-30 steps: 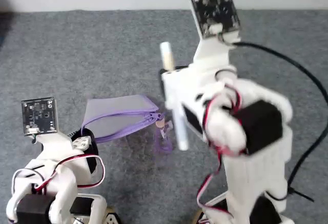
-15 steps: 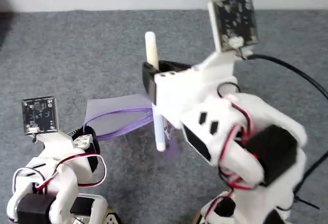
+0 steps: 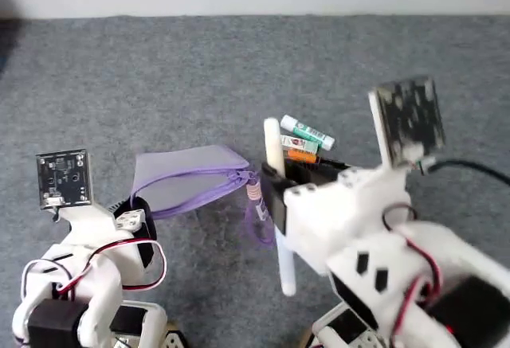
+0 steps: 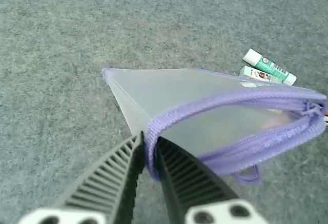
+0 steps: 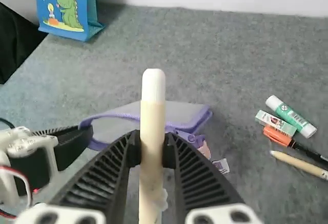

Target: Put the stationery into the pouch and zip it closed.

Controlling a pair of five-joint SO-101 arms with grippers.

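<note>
Black right gripper [image 5: 152, 141]: closed on a cream pen [image 5: 153, 101] about halfway along it, with one ribbed finger on each side.
Pen: runs near to far through the grip. Its rounded end sticks out on the far side and the longer part hangs out on the near side. In the high view it sits just right of the pouch's mouth.
Right arm [image 3: 398, 260]: white, comes up from the near right corner and folds over itself. The wrist is turned left toward the centre, with the camera board [image 3: 408, 122] standing above it.
Left gripper [image 4: 147, 149]: narrow, pinching the purple zip band at the left end of the pouch [image 4: 195, 101].
Left arm [image 3: 80, 276]: white, low at the near left, stretched toward the far side.
Pouch: translucent with a purple zip, lying left of centre. Its mouth gapes open toward the near side. A small tag [image 3: 253, 191] and a purple cord [image 3: 260, 228] trail from the right end onto the mat.
Loose stationery: a green-and-white glue stick [image 3: 307, 132], a small box [image 3: 299, 144] and an orange marker [image 3: 303, 156] lie close together to the right of the pouch, beyond the right gripper. A wooden pencil [image 5: 300, 163] lies beside the marker.
Mat [image 3: 159, 77]: grey felt.
Gift bag [image 5: 66, 6]: blue with a dinosaur, by the wall, well apart from the pouch.
</note>
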